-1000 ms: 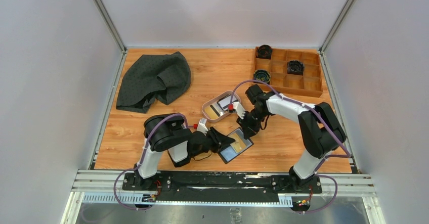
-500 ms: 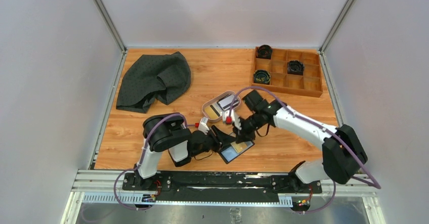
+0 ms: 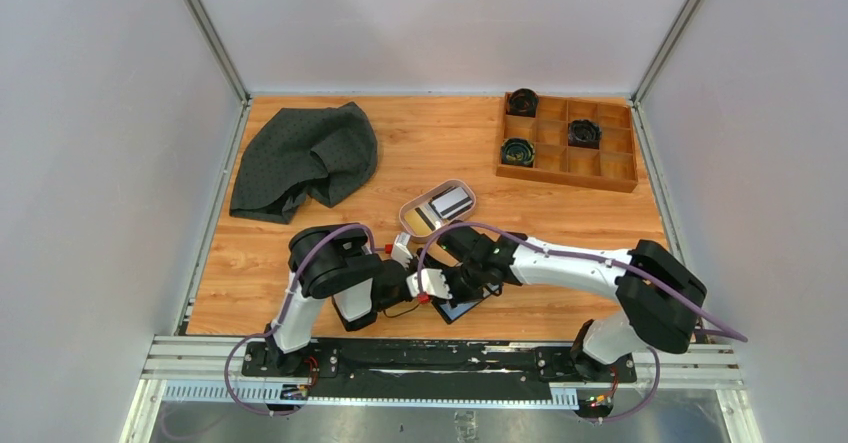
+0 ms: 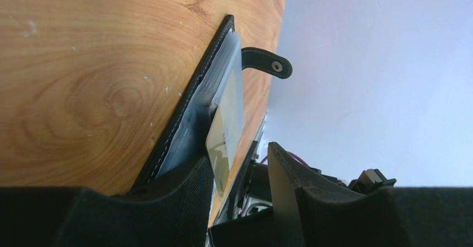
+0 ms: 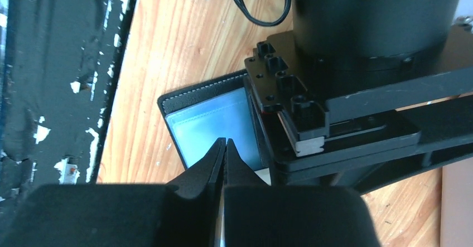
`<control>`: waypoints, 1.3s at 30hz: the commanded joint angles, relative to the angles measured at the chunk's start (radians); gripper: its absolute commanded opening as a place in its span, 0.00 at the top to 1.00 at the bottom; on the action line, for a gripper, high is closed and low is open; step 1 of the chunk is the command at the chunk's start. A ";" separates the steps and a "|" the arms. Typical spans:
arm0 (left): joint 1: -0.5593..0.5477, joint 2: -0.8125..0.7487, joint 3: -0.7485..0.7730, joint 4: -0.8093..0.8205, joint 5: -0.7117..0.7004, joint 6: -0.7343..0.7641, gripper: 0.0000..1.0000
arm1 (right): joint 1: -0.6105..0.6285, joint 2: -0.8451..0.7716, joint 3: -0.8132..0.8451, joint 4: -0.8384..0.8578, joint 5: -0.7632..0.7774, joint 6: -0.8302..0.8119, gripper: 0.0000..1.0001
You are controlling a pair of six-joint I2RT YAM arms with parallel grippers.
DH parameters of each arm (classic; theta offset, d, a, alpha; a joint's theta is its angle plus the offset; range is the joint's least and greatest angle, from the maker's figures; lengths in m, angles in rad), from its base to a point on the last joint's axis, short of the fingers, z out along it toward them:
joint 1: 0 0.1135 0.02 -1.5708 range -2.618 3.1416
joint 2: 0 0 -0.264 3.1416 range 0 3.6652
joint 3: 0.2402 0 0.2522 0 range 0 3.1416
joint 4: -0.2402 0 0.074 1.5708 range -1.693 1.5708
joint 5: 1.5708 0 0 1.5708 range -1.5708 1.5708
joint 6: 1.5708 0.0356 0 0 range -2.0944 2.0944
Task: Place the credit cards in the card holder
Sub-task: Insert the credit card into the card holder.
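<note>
**Card holder** (image 3: 462, 309): black, lying open on the desk (image 3: 440, 133) near its front edge, between the two arms. The clear pockets face up. The long axis runs diagonally from near-left to far-right. The snap strap (image 4: 268, 64) sticks out past the far end. The top view shows only the near corner, since the right wrist covers the rest.

**Card** (image 4: 227, 119): pale yellowish, tucked in the holder's pocket leaf and lying lengthwise along the holder. The leaf is lifted slightly off the cover.

**Left hand** (image 4: 239, 162): fingers spread, with the near end of the holder and card between them.

**Right hand** (image 5: 225, 143): fingers pressed together, tips pointing down at the blue-grey pocket. No card shows past the tips.

**Tray** (image 3: 404, 217): pinkish, just beyond the hands. It holds a silver-grey card (image 3: 452, 201), a black card (image 3: 426, 219) and a gold card (image 3: 413, 225).

**Other items**: a dark cloth (image 3: 305, 158) at far left and a wooden box (image 3: 568, 148) at far right.

**Change**: a second ago the right hand was by the tray and the whole holder lay in view. The right arm has since swung near-left over it. The left arm has scarcely moved, and the tray's contents are unchanged.
</note>
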 commanded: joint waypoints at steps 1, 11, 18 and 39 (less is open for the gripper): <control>-0.005 0.065 -0.030 -0.033 -0.003 0.028 0.54 | 0.029 0.015 -0.031 0.027 0.099 -0.032 1.00; 0.010 0.074 -0.037 -0.026 0.018 0.034 0.54 | 0.032 -0.002 -0.074 0.030 0.223 -0.092 1.00; 0.021 0.085 -0.043 -0.015 0.028 0.037 0.54 | 0.001 -0.025 -0.079 0.026 0.313 -0.098 1.00; 0.058 -0.178 -0.047 -0.239 0.052 0.206 0.53 | -0.167 -0.141 0.006 -0.212 -0.162 -0.113 0.91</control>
